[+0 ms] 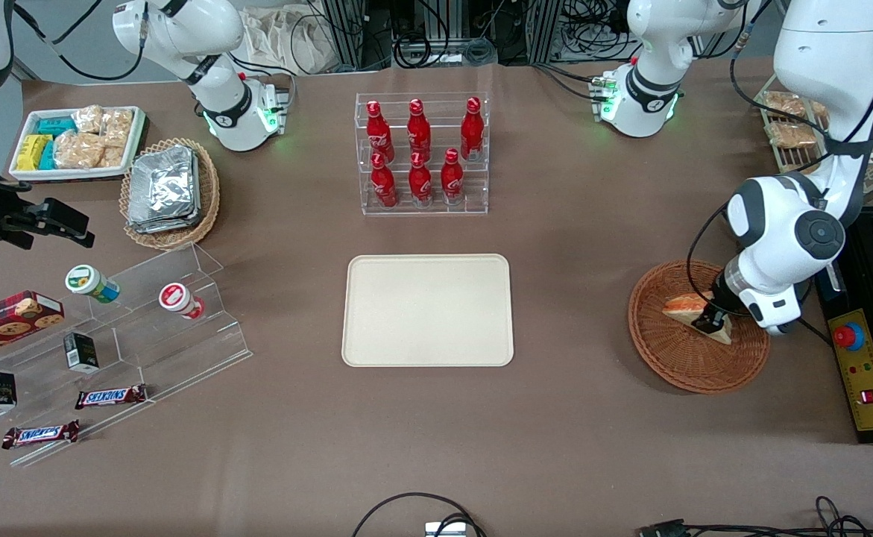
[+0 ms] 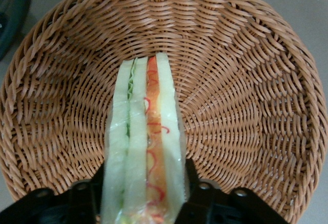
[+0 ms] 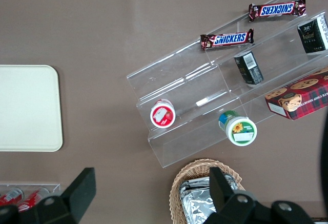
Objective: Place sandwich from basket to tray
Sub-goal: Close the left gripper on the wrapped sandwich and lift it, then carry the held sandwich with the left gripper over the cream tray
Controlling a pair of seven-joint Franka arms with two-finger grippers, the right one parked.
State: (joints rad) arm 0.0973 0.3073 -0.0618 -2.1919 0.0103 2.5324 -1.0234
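Fingers of the left gripper are pinching the sandwich across its bread faces, inside the basket, readying a lift toward the tray.

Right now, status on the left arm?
Hand down in basket, shut on sandwich. Sandwich not yet lifted out. Tray bare, path to it open.

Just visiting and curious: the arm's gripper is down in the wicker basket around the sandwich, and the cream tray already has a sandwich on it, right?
Not quite. The front view shows the tray bare. The only sandwich lies in the basket, with the gripper around it.
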